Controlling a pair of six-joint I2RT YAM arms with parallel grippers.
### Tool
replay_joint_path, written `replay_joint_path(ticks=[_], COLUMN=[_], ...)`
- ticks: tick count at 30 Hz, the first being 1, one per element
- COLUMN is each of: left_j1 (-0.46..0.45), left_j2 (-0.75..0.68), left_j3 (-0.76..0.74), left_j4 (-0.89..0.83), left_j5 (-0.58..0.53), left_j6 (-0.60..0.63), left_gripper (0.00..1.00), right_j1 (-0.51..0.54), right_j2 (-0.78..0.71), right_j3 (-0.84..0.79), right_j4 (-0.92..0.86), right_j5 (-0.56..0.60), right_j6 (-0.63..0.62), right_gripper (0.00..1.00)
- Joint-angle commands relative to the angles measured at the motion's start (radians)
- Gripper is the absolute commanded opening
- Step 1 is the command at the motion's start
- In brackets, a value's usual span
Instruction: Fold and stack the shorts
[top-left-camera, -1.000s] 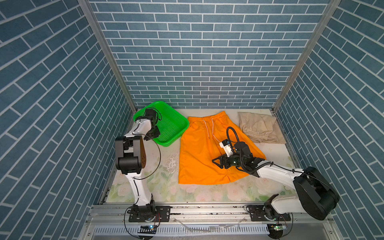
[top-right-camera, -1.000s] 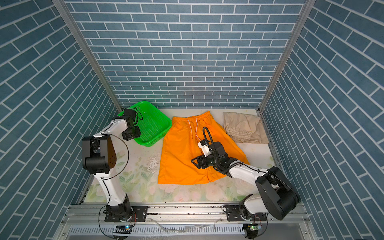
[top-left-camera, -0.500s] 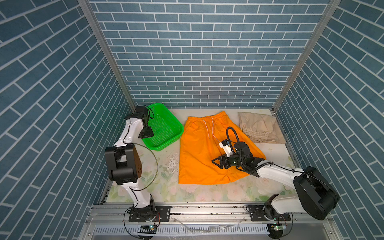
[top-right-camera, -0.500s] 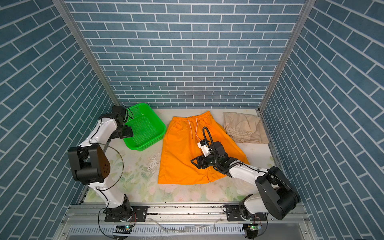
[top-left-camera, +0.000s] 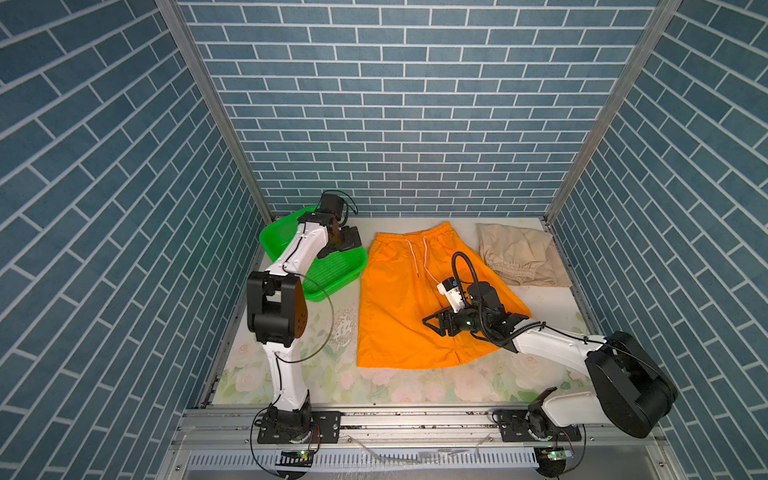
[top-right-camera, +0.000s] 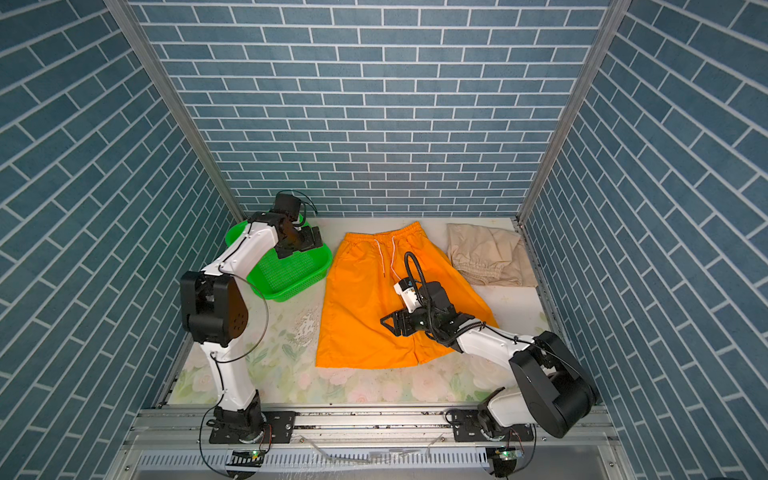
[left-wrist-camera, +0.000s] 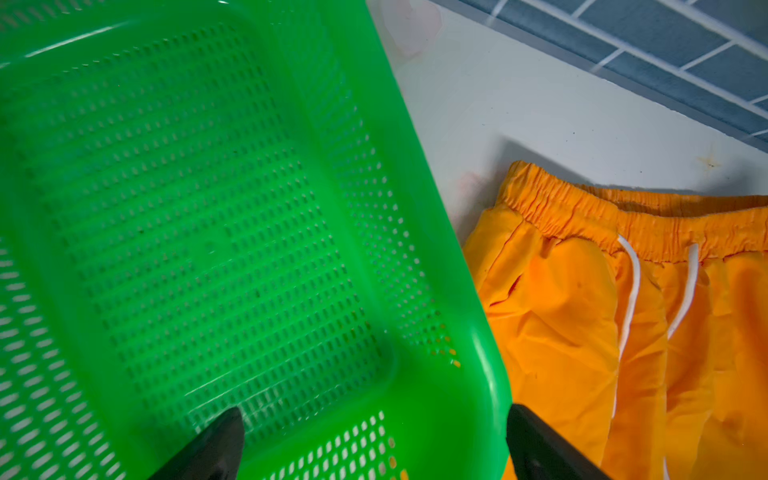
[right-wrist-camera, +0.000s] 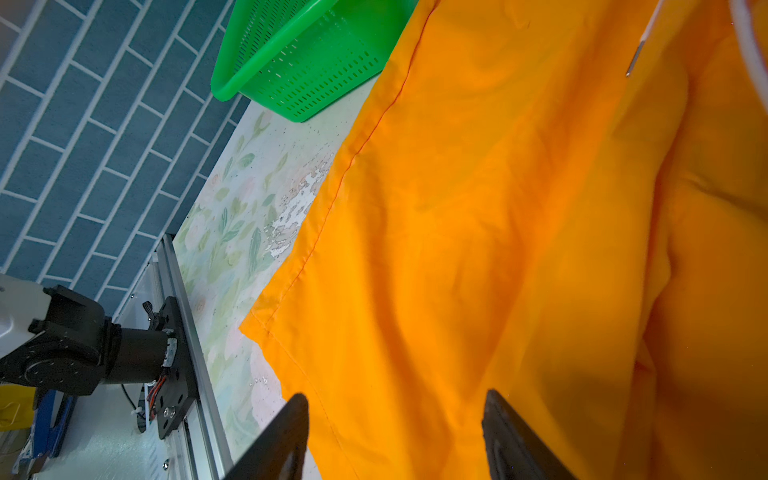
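Lying flat at the centre of both top views: orange shorts (top-left-camera: 399, 299), waistband toward the back wall, hems toward the lower edge, with a white drawstring (top-left-camera: 417, 255) trailing down the front.

Beige shorts (top-left-camera: 519, 253): folded flat at the upper right of the table (top-left-camera: 332, 374), just beside the orange pair's right leg.

Green basket (top-left-camera: 332, 272): perforated plastic, upper left of the table, its right rim just beside the orange waistband corner.

My left gripper (top-left-camera: 347, 243): above the basket's right end, jaws spread wide and pinching nothing. In the left wrist view the basket's rim runs between my two black fingers (left-wrist-camera: 220, 436).

My right gripper (top-left-camera: 432, 324): low over the orange shorts right of centre, jaws parted with nothing between them. The right wrist view shows mostly orange cloth beneath. My right arm (top-left-camera: 548, 349) lies across the lower right of the orange pair and hides part of that leg.

Table cover: pale floral print, with a worn white patch (top-left-camera: 345, 328) left of the orange hem.

Brick-pattern walls (top-left-camera: 395, 124) enclose three sides, and a metal rail (top-left-camera: 395, 419) runs along the lower edge.
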Motion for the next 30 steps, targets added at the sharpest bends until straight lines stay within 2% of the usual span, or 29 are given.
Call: replay_joint_path(ticks=[1,8,13,16,21,30], left_j1=[-0.025,-0.039,-0.037,-0.036,-0.036,-0.035], left_j2=[0.104,0.301,0.323,0.298,0.191,-0.049], left_j3=[0.149,0.388,0.381,0.333,0.158,-0.155], left_j4=[-0.026,-0.137,-0.180,-0.202,-0.203,-0.241], left_j5=[-0.011,-0.051,-0.096,-0.122,-0.144,-0.286], left_j6=[-0.017,0.009,0.069,0.100,0.159,0.217], left_gripper=[1.00,1.00,0.96,0.93,0.93,1.00], right_j1=[0.003,0.004,0.004,0.004,0.004,0.004], right_j2=[-0.044,-0.060,-0.034,-0.022,-0.039,0.007], right_j3=[-0.020,-0.034,-0.027,-0.027,-0.041,0.040], right_j4=[-0.006,-0.006,0.003,0.013,0.003,-0.097], right_j5=[0.013,0.027,0.024,0.005,0.012,0.011], right_j6=[0.016,0.019,0.020,0.043,0.037,-0.037], right_gripper=[0.67,0.67,0.67,0.67,0.67,0.67])
